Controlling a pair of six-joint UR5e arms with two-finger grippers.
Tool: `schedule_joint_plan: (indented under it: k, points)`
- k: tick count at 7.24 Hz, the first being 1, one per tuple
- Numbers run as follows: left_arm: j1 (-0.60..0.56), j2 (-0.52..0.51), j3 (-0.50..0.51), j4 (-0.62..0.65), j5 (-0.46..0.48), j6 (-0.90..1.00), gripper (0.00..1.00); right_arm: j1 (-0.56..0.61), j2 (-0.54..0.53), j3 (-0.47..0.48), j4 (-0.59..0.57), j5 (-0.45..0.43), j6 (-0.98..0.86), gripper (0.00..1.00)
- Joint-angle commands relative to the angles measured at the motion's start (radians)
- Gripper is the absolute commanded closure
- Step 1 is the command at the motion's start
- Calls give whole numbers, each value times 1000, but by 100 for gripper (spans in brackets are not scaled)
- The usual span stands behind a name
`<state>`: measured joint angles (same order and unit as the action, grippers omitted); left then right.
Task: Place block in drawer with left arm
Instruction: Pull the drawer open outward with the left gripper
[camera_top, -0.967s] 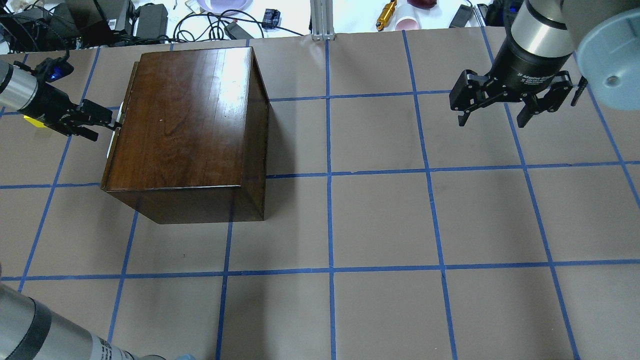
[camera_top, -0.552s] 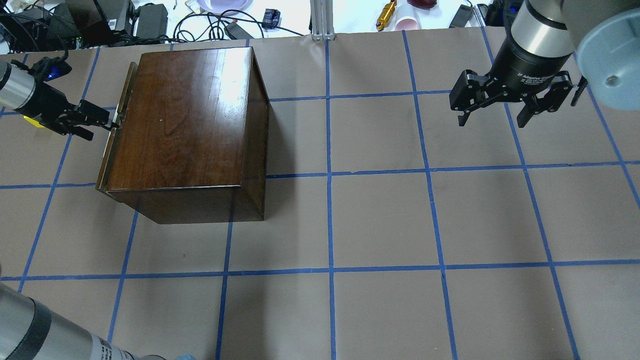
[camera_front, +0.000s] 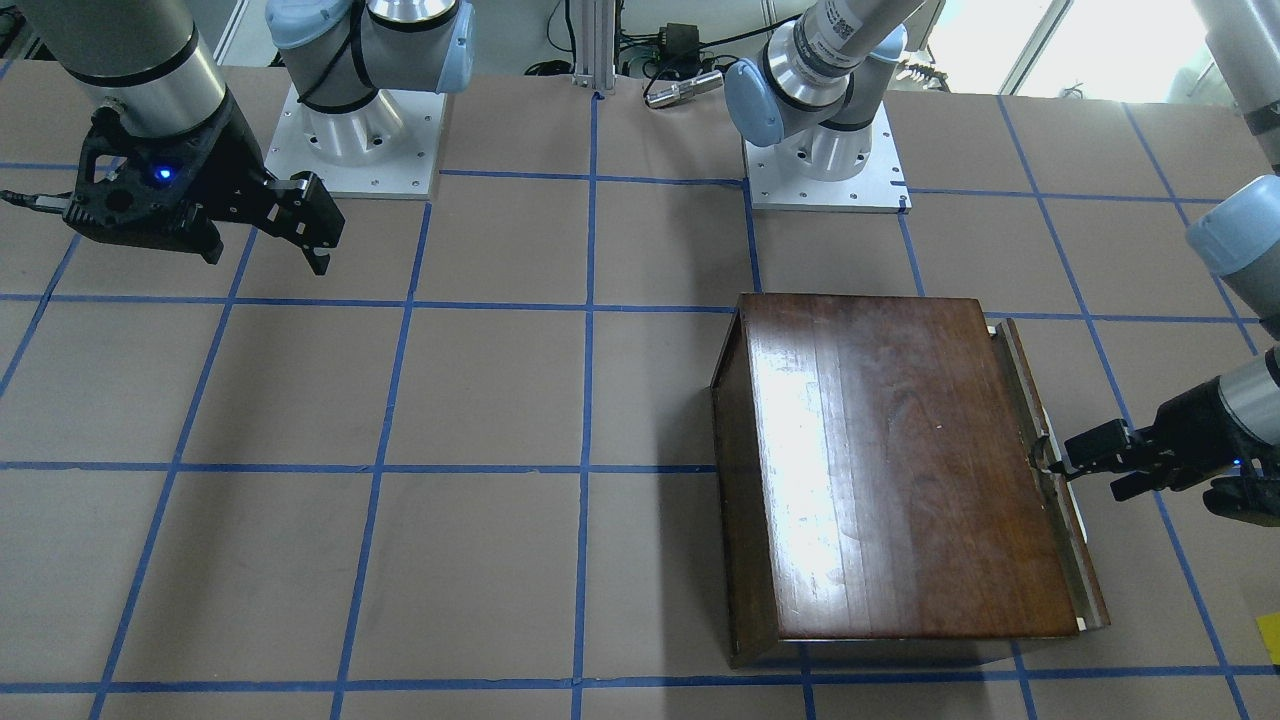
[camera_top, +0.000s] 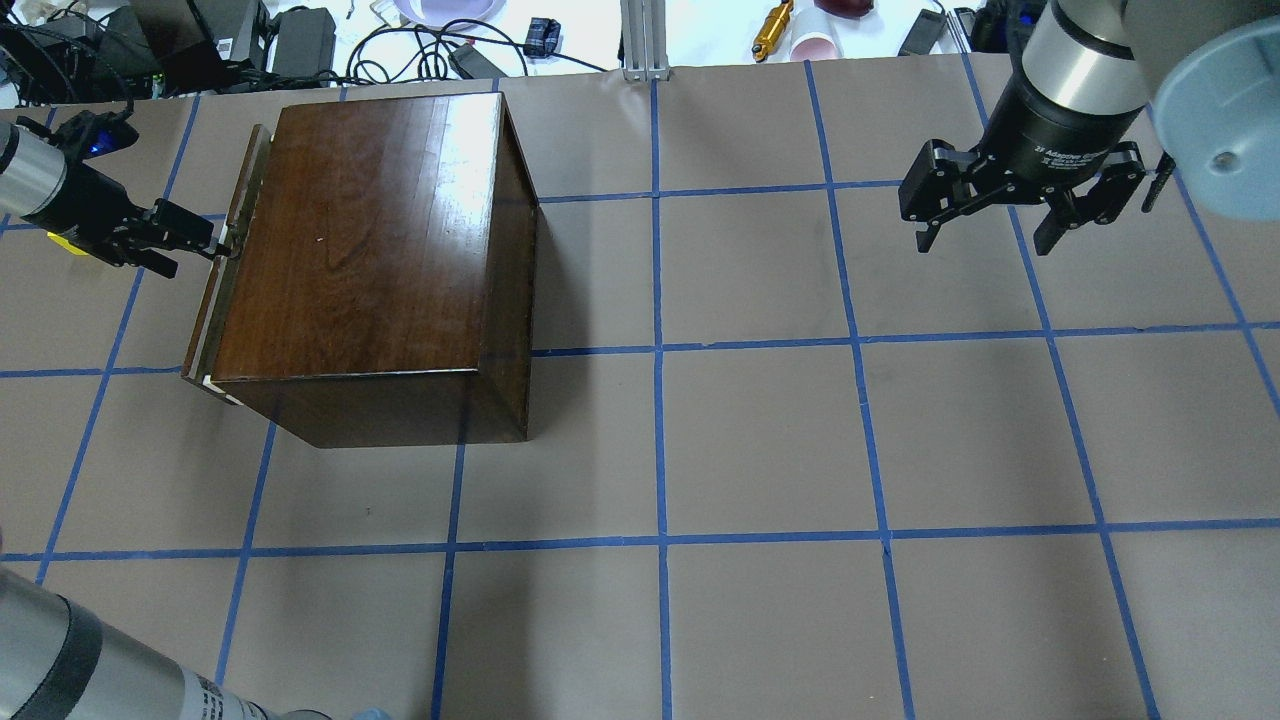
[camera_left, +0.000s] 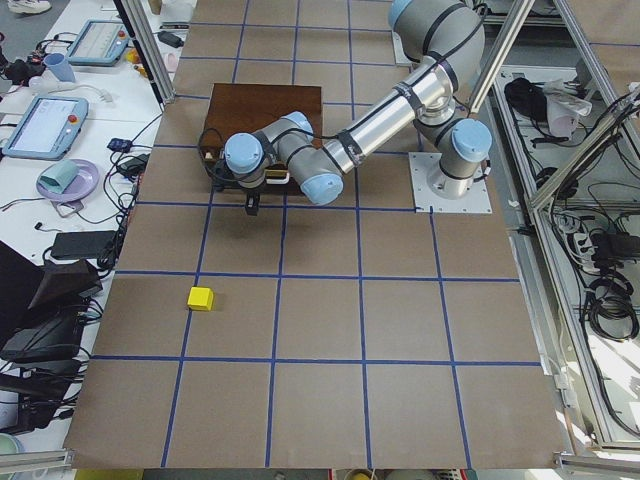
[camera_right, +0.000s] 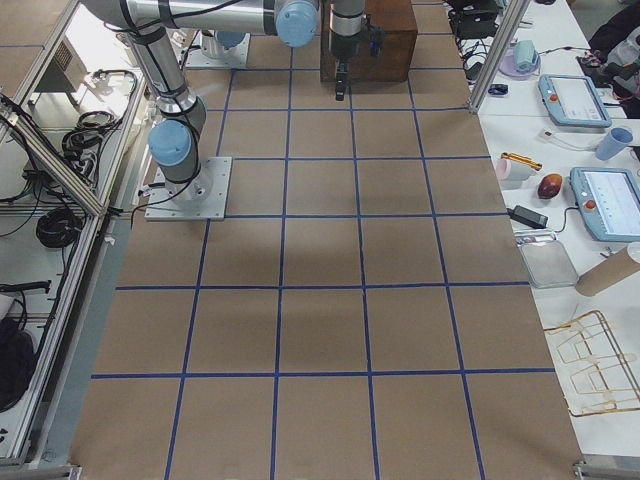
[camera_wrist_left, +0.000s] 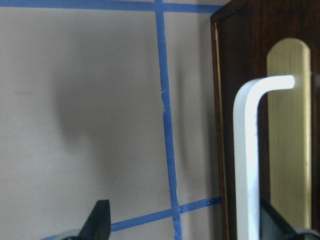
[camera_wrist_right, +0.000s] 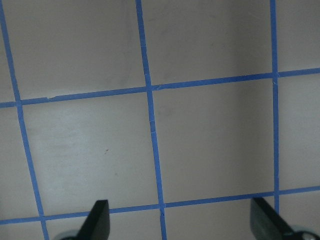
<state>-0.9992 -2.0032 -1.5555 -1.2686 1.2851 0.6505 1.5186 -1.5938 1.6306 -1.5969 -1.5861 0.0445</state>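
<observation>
1. Drawer (camera_top: 222, 280) is further out of the box (camera_top: 370, 230) than a second ago. Its dark front panel now stands clear of the box face, with a sliver of pale wood showing at the panel's ends. My left gripper (camera_top: 192, 253) has backed away from the box along with it. My right gripper (camera_top: 982, 240) has not shifted.
2. Left gripper: points steeply down, beside the box's drawer side. My fingers are spread, not pinching. In the wrist view the white pull (camera_wrist_left: 246, 150) runs down close beside one fingertip, and the other fingertip (camera_wrist_left: 99, 222) stands well apart over bare table. I cannot tell for certain whether the near finger touches the pull.
3. Left arm (camera_left: 380, 120): reaches across the box's drawer side, wrist bent in toward the panel.
4. Block (camera_left: 201, 298): on the table (camera_top: 760, 430), out beyond the box's drawer side and well apart from the drawer front. It is not in the drawer. From overhead my left gripper hides most of it, and only a yellow edge shows.
5. Drawer gap: narrow. The tray floor is not visible in any view.
6. Right gripper: hangs above the table far off the box's opposite side, pointing down. Its fingers are spread wide and hold nothing; the wrist view shows only taped grid between the fingertips (camera_wrist_right: 97, 220).
7. Box: sits flat on the table, its glossy top catching glare.
</observation>
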Motion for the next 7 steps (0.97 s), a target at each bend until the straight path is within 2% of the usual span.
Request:
schedule_joint_plan:
  k: [1,7]
  points:
    - [2,1,3,29,17,0,0,0,0,0,0,0,0,0]
    - [5,3,9,74,69,8,0,0,0,0,0,0,0,0]
